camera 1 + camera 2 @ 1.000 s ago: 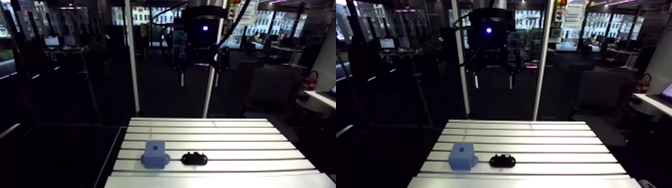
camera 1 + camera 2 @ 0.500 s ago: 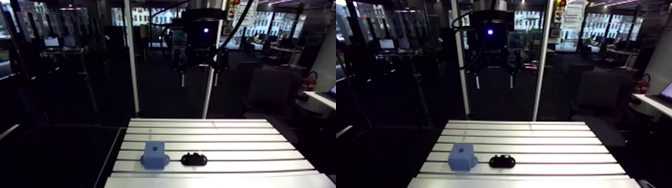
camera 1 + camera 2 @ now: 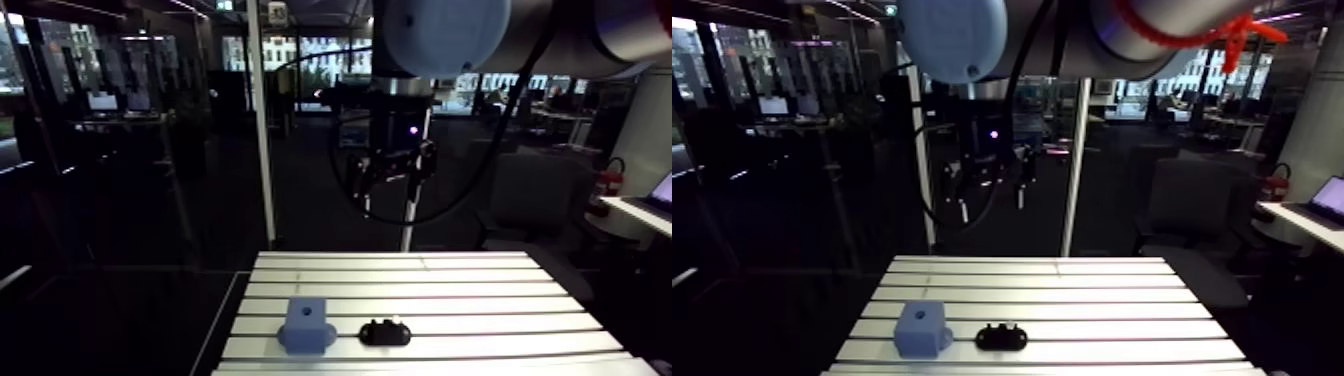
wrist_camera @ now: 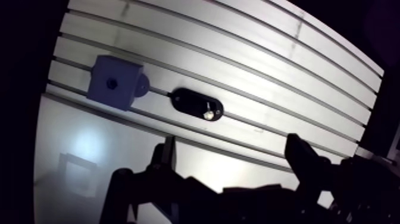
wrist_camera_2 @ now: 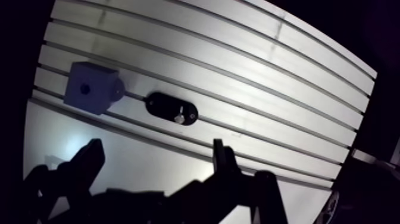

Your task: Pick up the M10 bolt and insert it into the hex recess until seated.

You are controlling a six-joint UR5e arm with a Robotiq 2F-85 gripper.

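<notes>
Slotted aluminium table (image 3: 480, 290), blue block (image 3: 305, 325), black oval holder (image 3: 385, 332) beside it

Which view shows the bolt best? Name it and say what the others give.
The wrist view: the bolt gleams from above in its black holder, beside the blue block. The arm view shows it only as a pale speck atop the holder, low and distant.

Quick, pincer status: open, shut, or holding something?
Pincer: open, holding nothing, above the table.
</notes>
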